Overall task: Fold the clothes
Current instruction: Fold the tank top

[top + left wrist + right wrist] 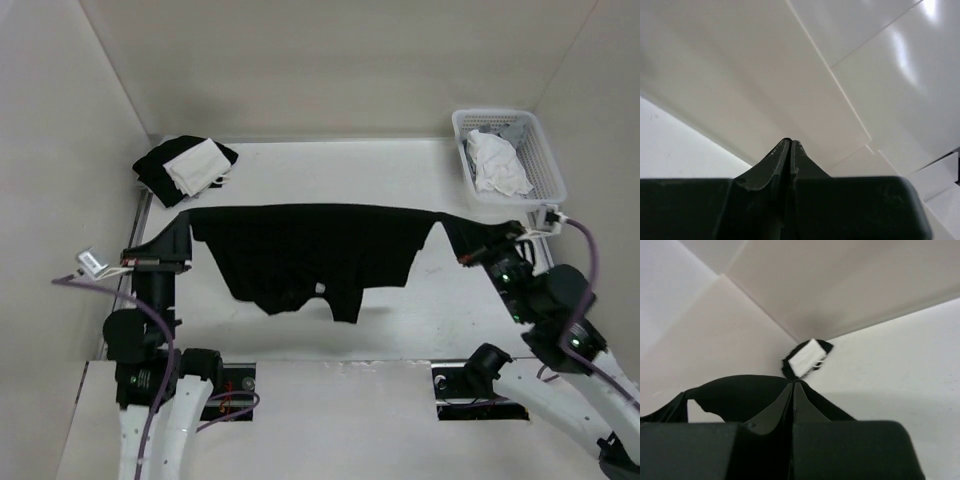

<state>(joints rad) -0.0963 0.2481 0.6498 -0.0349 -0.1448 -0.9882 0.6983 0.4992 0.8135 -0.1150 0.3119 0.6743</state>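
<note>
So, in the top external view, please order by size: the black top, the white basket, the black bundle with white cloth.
1. black top, clearly largest.
2. white basket and black bundle: they look about alike, so no ranking.

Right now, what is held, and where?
The plain black soft-fabric top, stretched between them: left hand pinches one upper corner, right hand the other.

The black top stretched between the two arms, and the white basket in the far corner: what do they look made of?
The black top: soft, thin cloth with a matte look; it sags and creases along its lower edge and shows no shine. The exact fibre cannot be told. The basket: probably moulded plastic, smooth and white; its stiff walls form an open lattice of holes.
</note>
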